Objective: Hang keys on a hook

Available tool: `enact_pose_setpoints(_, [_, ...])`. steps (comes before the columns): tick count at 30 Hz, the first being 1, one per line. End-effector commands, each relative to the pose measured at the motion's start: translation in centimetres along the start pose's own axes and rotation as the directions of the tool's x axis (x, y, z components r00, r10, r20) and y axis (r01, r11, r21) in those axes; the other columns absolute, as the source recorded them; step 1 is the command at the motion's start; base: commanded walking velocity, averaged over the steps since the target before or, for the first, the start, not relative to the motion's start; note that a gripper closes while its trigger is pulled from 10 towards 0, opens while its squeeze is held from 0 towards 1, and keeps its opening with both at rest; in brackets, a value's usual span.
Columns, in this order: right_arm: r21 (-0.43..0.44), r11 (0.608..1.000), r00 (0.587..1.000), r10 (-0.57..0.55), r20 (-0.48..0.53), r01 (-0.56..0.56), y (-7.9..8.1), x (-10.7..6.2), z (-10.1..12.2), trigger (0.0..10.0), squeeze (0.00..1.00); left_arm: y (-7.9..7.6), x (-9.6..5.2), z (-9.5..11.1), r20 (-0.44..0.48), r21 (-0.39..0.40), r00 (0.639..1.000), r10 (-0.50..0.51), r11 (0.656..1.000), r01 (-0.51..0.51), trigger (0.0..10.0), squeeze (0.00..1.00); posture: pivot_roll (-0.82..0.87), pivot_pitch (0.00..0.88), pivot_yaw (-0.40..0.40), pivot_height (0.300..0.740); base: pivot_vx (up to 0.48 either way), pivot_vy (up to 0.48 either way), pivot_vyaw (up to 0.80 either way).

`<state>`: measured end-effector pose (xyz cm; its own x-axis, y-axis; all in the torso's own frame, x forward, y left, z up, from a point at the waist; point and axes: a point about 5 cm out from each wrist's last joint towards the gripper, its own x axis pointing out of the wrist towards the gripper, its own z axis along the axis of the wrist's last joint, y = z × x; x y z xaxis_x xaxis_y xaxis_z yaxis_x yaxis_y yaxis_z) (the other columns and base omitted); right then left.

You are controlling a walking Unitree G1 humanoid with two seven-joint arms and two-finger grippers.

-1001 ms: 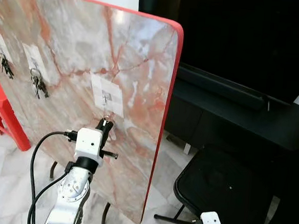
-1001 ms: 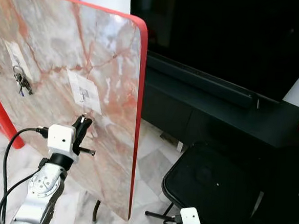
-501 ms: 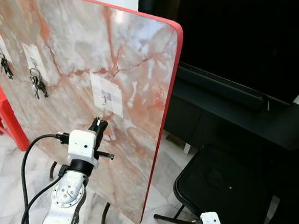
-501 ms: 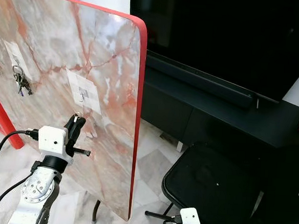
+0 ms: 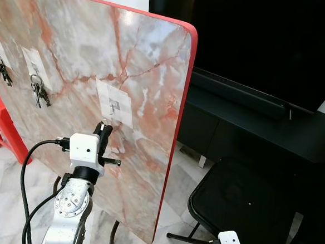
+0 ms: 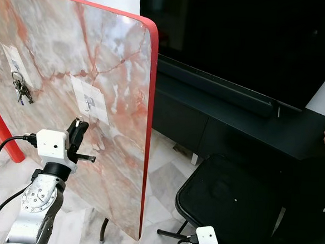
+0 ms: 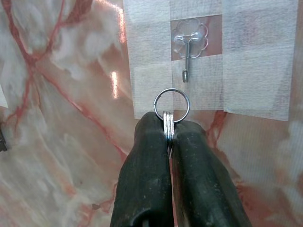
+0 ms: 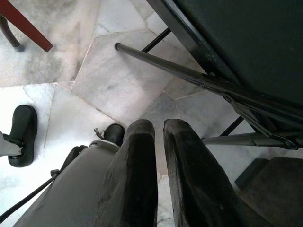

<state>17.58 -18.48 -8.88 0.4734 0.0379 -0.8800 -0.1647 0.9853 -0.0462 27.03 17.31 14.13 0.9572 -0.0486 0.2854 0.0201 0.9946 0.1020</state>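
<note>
A: Item one, left gripper?
B: Raised in front of the upright marble-patterned board. Its two black fingers are pressed together on a silver key ring; the loop stands clear above the fingertips, the rest is hidden between the pads.

A: Item two, the hook?
B: Clear adhesive hook, flower-shaped base with a metal prong pointing down, stuck on a white taped patch near the board's red right edge.

A: Ring against hook?
B: Ring sits just below the prong tip in the wrist view, apart from it, not hung.

A: Other entries on the board?
B: Two more white patches further to the robot's left. One carries a hanging bunch of keys; the far one carries a darker bunch.

A: Right gripper?
B: Low at the robot's right side, fingers nearly together with a thin gap, holding nothing, over a pale marble tile floor.

A: Surroundings?
B: Black folding chair to the right, its frame bars beside the right gripper. Low black TV cabinet behind, large dark screen above it. Red stool at far left, behind the board
</note>
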Motion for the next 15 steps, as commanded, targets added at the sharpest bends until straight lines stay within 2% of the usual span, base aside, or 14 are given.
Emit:
enact_pose_setpoints(1, [0.0,1.0,1.0,-0.005,0.001,0.005,-0.2,0.0,0.21,10.0,0.0,-0.14,0.3,0.51,0.011,-0.004,1.0,-0.004,1.0,0.004,10.0,0.0,0.04,0.0,-0.059,0.74,0.0,0.0,0.0])
enact_pose_setpoints(15, [-0.002,1.0,1.0,-0.005,0.0,0.005,-0.16,0.0,0.14,10.0,0.0,-0.47,0.91,1.08,0.039,-0.006,0.999,-0.019,1.0,0.019,10.0,0.0,0.04,0.0,-0.059,0.74,0.0,0.0,0.0])
